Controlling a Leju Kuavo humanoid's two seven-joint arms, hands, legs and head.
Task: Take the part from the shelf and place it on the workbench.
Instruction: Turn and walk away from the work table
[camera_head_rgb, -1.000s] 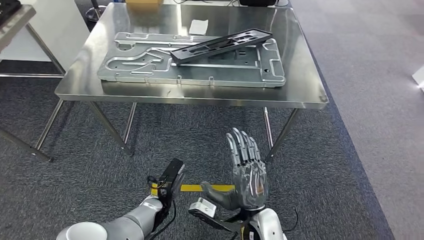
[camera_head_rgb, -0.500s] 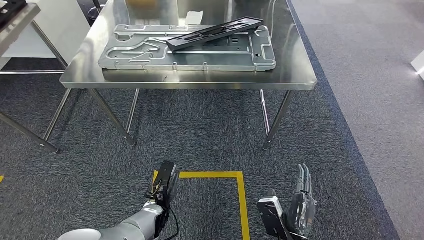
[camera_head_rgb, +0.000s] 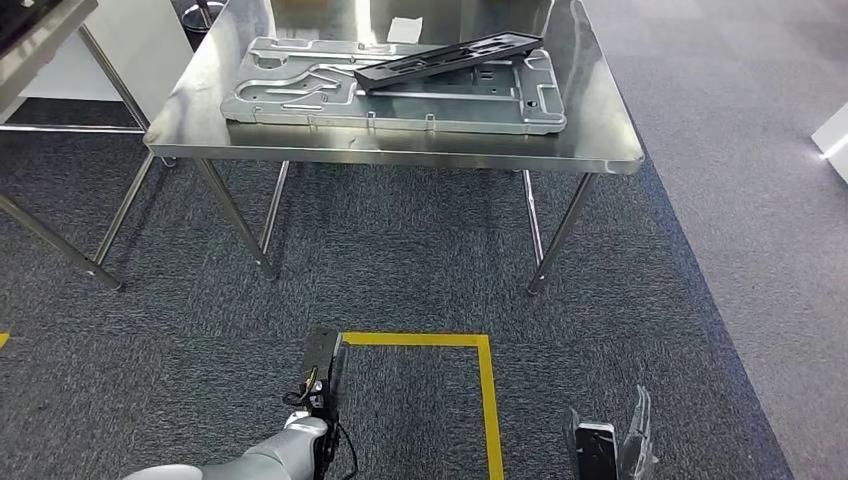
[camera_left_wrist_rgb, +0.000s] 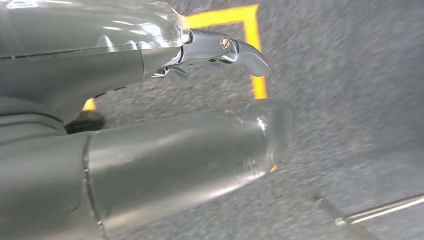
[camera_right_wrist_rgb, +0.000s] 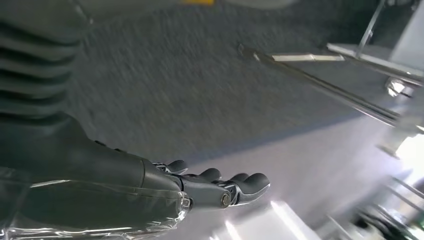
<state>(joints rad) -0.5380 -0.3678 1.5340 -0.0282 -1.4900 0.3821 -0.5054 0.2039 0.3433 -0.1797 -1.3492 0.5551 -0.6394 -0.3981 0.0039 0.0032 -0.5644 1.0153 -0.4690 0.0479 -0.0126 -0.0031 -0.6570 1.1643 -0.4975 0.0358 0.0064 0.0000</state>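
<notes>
nearest to you: the left hand (camera_left_wrist_rgb: 150, 145) is hanging low over the grey carpet (camera_head_rgb: 420, 270), holding nothing; its fingers are lying loosely extended, side by side, above the yellow floor tape (camera_head_rgb: 485, 390). in the head view you are seeing it edge-on at the bottom of frame.

next: the right hand (camera_right_wrist_rgb: 215, 187) is also hanging low at your right side, fingers straight and side by side, holding nothing.

further out: the steel workbench (camera_head_rgb: 600, 140) is standing on thin legs across the carpet, well apart from both hands.

on it: a large silver stamped panel (camera_head_rgb: 300, 95) is lying flat. the black part (camera_head_rgb: 450, 60), long and narrow with cut-outs, is resting across the panel's top, tilted, one end riding higher.

handling, as a judgement: you are likely dealing with a stiff, light, moulded or pressed piece; it is probably smooth and could slide on the metal beneath. if you are regripping, take it along a long edge near the middle, or at both ends with two hands, to stop it swinging.

status, as a judgement: the part is already lying on the bench, so the placing looks done.
</notes>
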